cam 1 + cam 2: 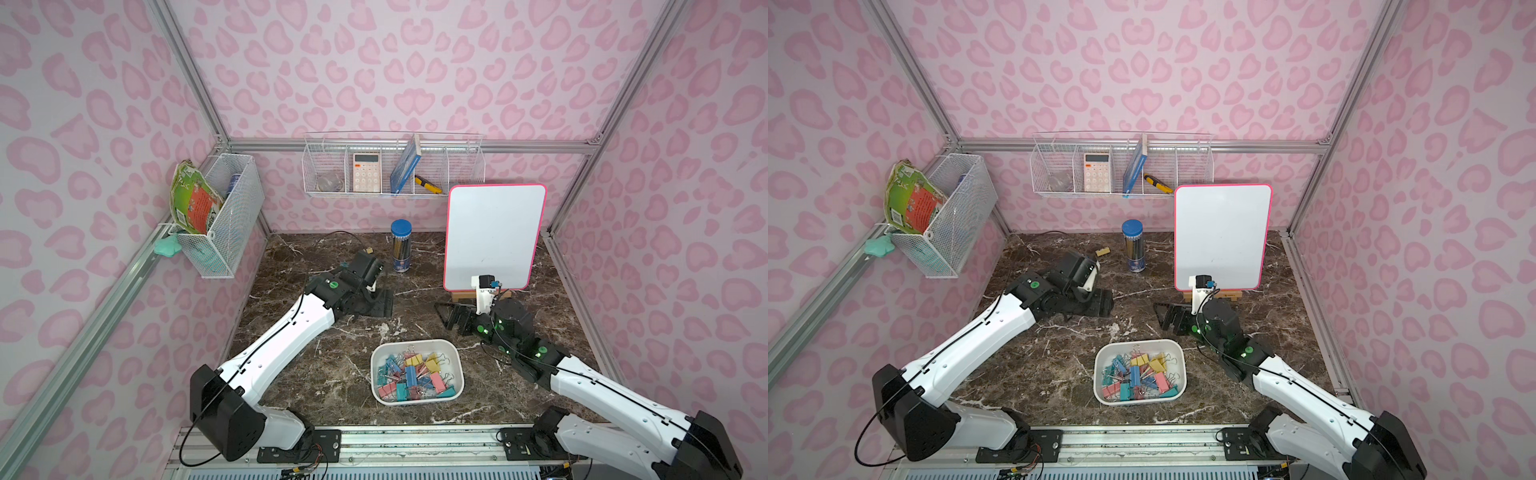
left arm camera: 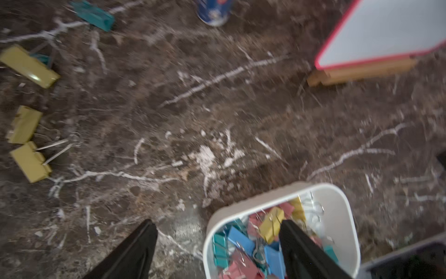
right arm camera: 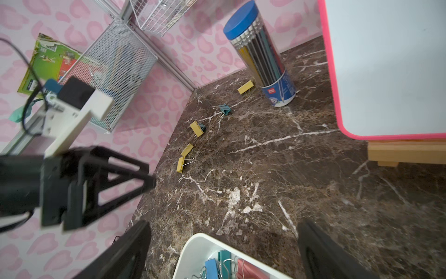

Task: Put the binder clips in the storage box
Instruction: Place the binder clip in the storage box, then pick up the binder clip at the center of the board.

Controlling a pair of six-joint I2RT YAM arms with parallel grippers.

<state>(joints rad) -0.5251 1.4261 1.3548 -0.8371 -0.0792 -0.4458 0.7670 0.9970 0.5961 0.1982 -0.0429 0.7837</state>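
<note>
The white storage box [image 1: 417, 345] stands at the front middle of the dark marble table and holds several pastel binder clips [image 1: 411, 376]. Loose clips lie at the back left: yellow ones [image 3: 180, 164] [image 3: 196, 128] [image 3: 245, 87] and a teal one [image 3: 225, 109]. The left wrist view is blurred but shows yellow clips [image 2: 30, 161] and a teal clip [image 2: 94, 15]. My left gripper [image 2: 217, 222] is open, with one finger over the box and nothing between the fingers. My right gripper [image 3: 224, 225] is open and empty, just behind the box's far right corner.
A clear pencil tub with a blue lid [image 1: 401, 245] stands at the back. A pink-rimmed whiteboard [image 1: 494, 237] leans on a wooden stand at the back right. White wire baskets hang on the back wall [image 1: 392, 166] and the left wall [image 1: 224, 216].
</note>
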